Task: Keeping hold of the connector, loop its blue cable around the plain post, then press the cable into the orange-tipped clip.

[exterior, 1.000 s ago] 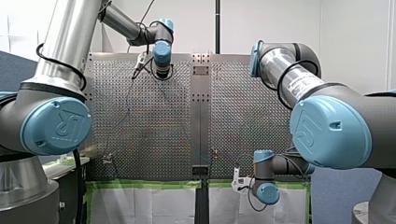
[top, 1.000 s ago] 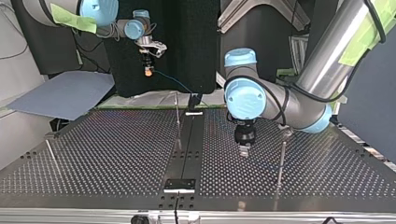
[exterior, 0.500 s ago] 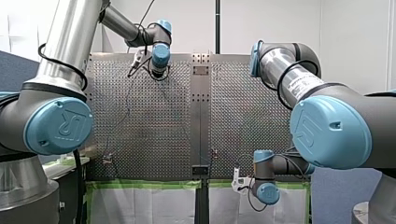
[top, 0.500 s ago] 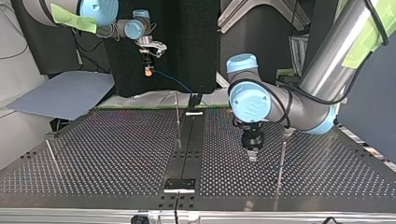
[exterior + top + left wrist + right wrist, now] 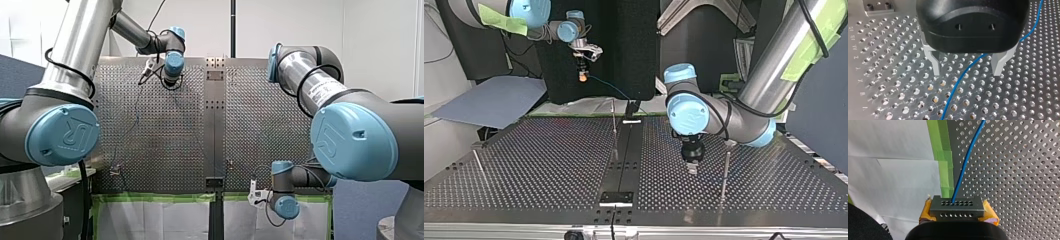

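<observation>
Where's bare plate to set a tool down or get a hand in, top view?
Free: the plate between the left-edge post and the centre post. Crowded: my left gripper hovers open over the blue cable, close beside the right-hand post.

The blue cable (image 5: 955,86) is partly hidden behind my left gripper (image 5: 967,72); its ends look cut off.
</observation>
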Controlling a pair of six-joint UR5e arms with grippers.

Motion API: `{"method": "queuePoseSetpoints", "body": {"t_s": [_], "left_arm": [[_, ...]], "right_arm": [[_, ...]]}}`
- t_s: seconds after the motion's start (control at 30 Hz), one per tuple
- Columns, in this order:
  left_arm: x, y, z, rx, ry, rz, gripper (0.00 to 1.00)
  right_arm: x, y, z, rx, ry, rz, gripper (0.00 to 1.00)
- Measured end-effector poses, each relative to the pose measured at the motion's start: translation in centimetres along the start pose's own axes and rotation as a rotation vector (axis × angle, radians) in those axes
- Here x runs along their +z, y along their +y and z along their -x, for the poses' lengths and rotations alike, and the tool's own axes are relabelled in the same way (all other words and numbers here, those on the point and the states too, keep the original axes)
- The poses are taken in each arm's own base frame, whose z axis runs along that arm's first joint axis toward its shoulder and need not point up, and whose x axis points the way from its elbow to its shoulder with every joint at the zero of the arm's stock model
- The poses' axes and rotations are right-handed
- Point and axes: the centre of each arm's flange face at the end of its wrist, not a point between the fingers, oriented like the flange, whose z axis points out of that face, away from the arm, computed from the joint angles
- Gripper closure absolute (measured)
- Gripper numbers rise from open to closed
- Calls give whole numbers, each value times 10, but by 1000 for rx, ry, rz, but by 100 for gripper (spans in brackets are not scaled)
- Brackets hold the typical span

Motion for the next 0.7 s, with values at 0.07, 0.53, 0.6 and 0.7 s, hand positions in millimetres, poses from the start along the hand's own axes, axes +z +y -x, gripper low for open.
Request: {"method": "queuePoseSetpoints", "body": {"t_s": [0.07,0.53,0.6,0.7], "left_arm": [[0,0,0,-3,-3,2,2],[2,-4,6,-76,-43,6,2],[2,-4,5,-76,-40,11,2],[0,-4,4,-62,-32,25,2]], "right_arm": [[0,0,0,0,0,0,100],[0,-1,0,-5,-1,-2,100],[-1,-2,1,-8,-2,-4,100],[-2,-3,1,-11,-6,-3,100]]}}
